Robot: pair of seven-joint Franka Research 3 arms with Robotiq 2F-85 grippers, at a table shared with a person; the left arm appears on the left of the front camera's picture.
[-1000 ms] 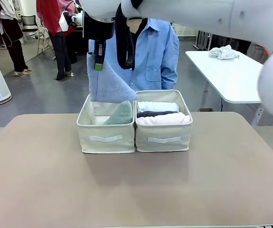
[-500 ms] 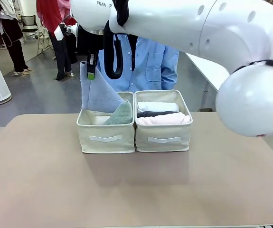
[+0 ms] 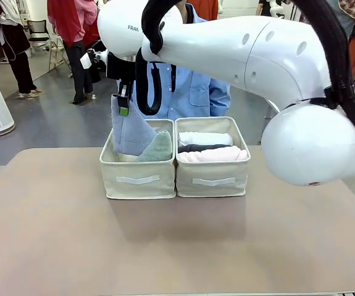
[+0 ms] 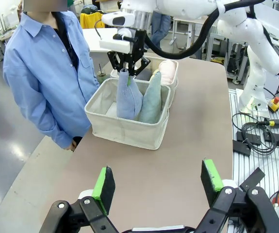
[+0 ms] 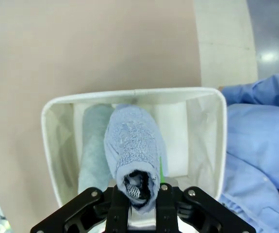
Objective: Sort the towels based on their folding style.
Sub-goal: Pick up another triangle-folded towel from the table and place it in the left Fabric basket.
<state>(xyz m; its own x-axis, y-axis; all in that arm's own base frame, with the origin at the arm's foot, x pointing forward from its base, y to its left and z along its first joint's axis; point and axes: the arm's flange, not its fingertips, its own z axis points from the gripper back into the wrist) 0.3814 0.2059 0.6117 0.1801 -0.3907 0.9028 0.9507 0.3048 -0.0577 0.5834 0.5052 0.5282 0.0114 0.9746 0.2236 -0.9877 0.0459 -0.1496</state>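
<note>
Right gripper (image 3: pixel 123 105) is clamped on the tip of the lavender-blue terry triangle-fold towel (image 3: pixel 131 131), hanging it point-up with its base inside the left cream fabric bin (image 3: pixel 137 179), beside the sage-green triangle-fold towel (image 3: pixel 158 148). Rolled towels sit in the right cream bin (image 3: pixel 213 180). Left gripper (image 4: pixel 157 182) hovers wide apart, holding nothing.

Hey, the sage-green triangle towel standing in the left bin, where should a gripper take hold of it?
Probably grip the sage-green towel at its narrow top point, coming straight down from above. It stands upright, tip above the bin rim, the lavender-blue towel pressed alongside.
</note>
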